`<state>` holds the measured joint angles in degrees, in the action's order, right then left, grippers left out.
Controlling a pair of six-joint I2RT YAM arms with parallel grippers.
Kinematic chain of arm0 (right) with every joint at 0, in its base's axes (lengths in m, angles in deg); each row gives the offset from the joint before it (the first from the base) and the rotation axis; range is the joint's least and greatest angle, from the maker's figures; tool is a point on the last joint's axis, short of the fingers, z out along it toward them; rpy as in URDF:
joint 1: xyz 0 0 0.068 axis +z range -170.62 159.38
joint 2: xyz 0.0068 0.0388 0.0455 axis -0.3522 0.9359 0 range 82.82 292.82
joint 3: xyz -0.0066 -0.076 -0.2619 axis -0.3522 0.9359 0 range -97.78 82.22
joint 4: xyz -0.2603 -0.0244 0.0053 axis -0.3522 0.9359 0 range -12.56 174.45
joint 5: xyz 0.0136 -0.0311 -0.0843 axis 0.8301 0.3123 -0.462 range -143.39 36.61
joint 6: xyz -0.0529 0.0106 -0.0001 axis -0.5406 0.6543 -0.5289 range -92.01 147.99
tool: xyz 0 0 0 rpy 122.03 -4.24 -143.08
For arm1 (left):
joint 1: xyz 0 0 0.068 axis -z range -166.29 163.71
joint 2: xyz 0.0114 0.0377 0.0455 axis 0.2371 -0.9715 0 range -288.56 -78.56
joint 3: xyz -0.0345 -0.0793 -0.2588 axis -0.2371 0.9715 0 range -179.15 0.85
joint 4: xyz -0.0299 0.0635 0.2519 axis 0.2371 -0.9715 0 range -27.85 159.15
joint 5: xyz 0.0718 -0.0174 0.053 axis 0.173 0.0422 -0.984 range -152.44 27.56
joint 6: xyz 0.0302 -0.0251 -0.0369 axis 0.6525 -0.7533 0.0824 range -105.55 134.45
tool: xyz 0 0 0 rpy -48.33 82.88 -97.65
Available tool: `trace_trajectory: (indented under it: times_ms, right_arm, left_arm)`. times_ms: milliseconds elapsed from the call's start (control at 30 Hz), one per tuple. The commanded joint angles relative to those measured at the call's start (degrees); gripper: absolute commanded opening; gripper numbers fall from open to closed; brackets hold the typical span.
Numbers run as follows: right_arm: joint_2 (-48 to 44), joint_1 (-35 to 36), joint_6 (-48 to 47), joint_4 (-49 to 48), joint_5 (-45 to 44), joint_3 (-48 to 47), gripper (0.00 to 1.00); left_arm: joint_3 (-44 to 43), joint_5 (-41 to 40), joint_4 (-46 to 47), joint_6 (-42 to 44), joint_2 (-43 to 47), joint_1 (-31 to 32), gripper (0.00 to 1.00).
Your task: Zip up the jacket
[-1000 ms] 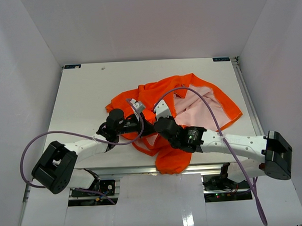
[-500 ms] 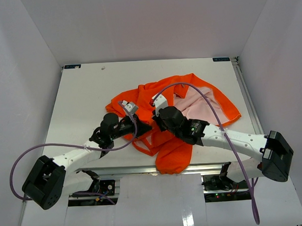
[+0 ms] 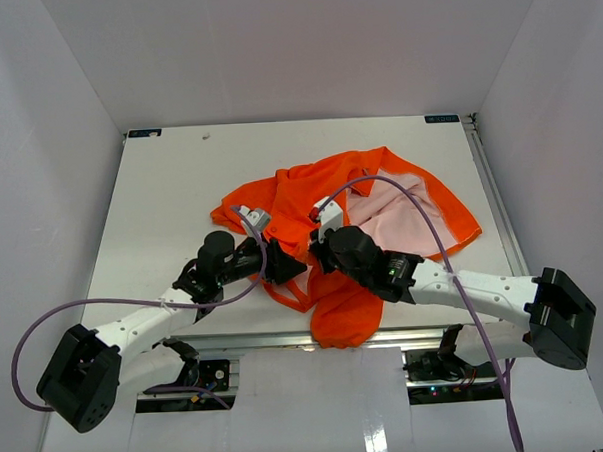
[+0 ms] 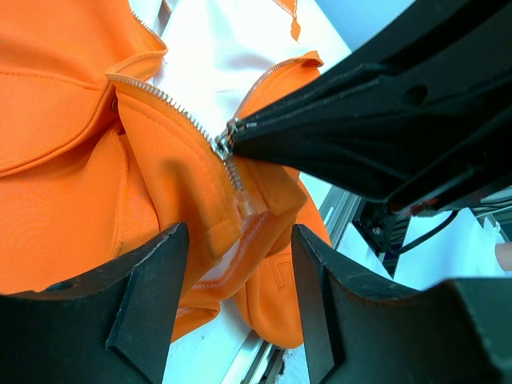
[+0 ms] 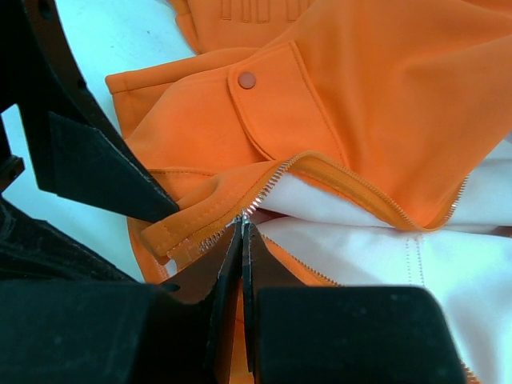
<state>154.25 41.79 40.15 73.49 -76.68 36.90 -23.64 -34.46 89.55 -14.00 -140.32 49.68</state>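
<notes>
Bright orange jacket (image 3: 320, 190) lies crumpled on the white counter (image 3: 179, 181), a sleeve hanging over the near edge and its bottom hem by both my pincers. My right pincer (image 5: 242, 234) is clamped tight on the small metal zipper slider (image 4: 225, 142), which sits low on the front, close to the hem. Just beyond its tips the two rows of zipper teeth (image 5: 276, 178) split apart, and the pale pink lining (image 3: 401, 207) shows between the open front panels. My left pincer (image 4: 236, 240) stands wide, gripping nothing; the orange hem below the slider lies in the gap between its fingers (image 4: 148, 304), apparently untouched. Only a short stretch under the slider looks joined. I judge the zipping barely begun: nearly the whole track, up to the collar, remains to be closed.
</notes>
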Motion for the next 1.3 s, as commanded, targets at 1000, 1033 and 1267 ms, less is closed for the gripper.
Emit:
trace_trajectory:
  times_ms: [1000, 1033, 1267]
  right_arm:
    - [0.55, -5.31, -11.89, -1.46, -1.49, -6.53, 0.08]
    - [1.11, -5.95, -11.90, -1.39, -0.93, -6.71, 0.08]
    - [4.34, -10.76, -13.84, -1.45, 2.54, -7.61, 0.08]
  left_arm:
    - [2.79, 3.00, -0.04, 1.03, 0.28, 0.16, 0.00]
    - [3.00, 3.29, 0.10, 1.03, 0.56, 0.16, 0.00]
    - [5.42, 3.28, -0.61, 1.12, 4.24, 0.16, 0.00]
